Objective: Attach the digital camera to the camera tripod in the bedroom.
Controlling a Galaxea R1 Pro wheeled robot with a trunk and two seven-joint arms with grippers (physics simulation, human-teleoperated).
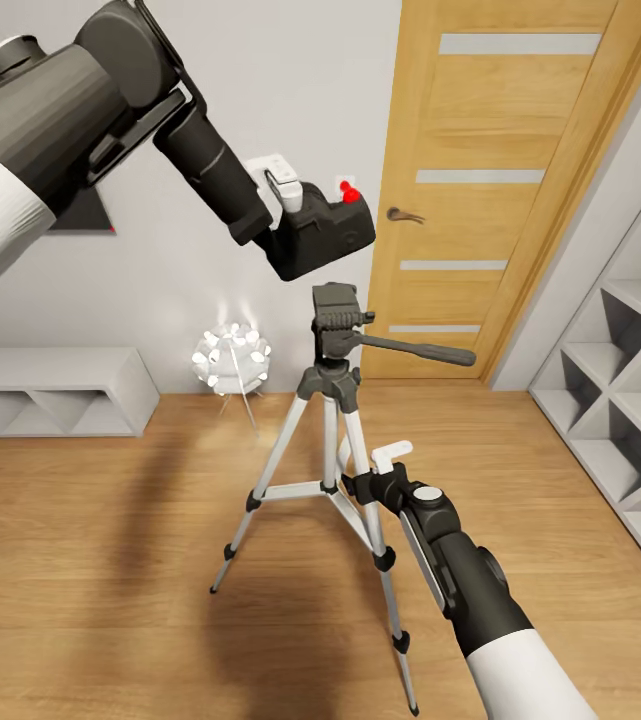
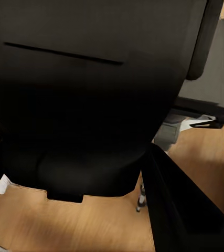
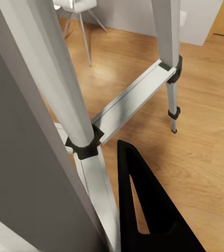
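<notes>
One digital camera [image 1: 322, 235], one camera tripod [image 1: 332, 440]. The raised left tool [image 1: 295, 215] grips the camera just above the tripod's pan head. The low right tool [image 1: 375, 478] clasps a tripod leg on the floor [image 1: 110, 560].

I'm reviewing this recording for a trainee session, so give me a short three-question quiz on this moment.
1. True or false: the digital camera already sits on the pan head of the camera tripod.
2. Multiple choice: what does the right gripper grip? A) the long black handle B) a silver tripod leg C) the door handle
3. Fill in: the white ball-shaped lamp stands on the floor between the tripod and the low white ____.

Key
1. False: the left gripper holds it in the air just above the head, with a gap between them.
2. B
3. Shelf
</notes>
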